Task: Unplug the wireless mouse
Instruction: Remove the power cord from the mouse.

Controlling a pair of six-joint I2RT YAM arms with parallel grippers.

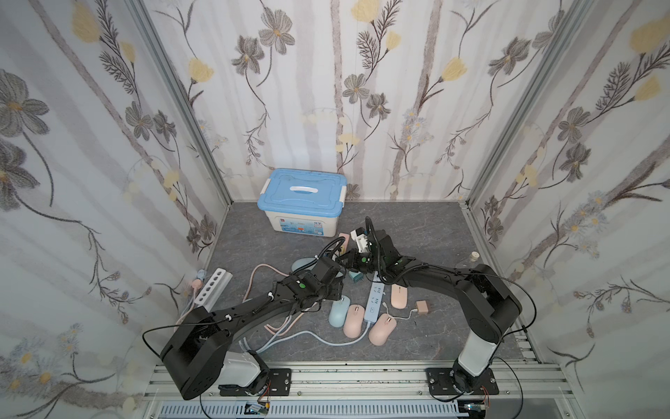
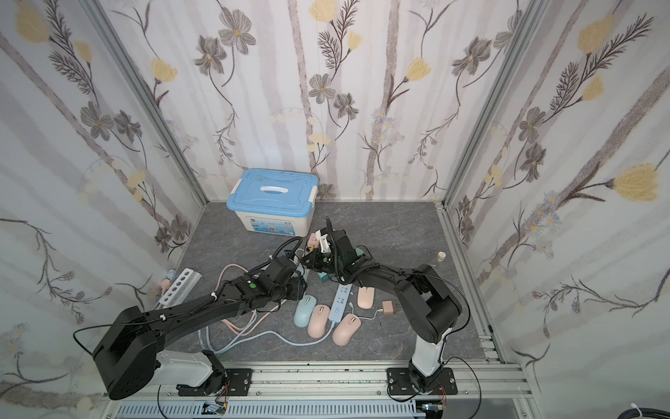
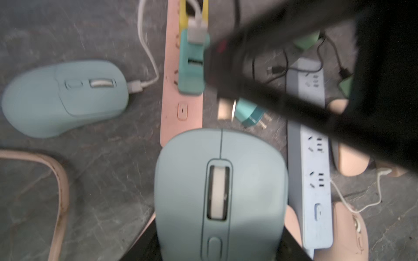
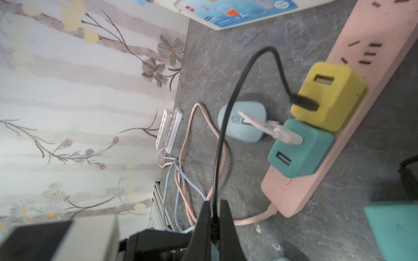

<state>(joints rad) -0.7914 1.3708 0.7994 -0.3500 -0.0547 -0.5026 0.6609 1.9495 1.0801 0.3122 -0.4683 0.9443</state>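
My left gripper (image 3: 220, 246) is shut on a light blue wireless mouse (image 3: 187, 180), its black fingers along the mouse's two sides. No cable shows at the mouse's front edge. In both top views another light blue mouse (image 1: 339, 312) lies low beside the pink mice. My right gripper (image 4: 214, 203) is shut on a thin black cable (image 4: 228, 108) that loops up to a yellow charger (image 4: 332, 97) on the pink power strip (image 4: 371, 40). A third light blue mouse (image 3: 45, 101) is joined by a white cable (image 4: 282, 134) to the teal charger (image 4: 303, 153).
A blue-lidded storage box (image 1: 302, 203) stands at the back wall. A blue power strip (image 1: 375, 301), three pink mice (image 1: 353, 321), a tan adapter (image 1: 422, 306) and a loose teal plug (image 3: 248, 113) lie mid-table. Pink and blue cords trail left to a white socket bar (image 1: 214, 286).
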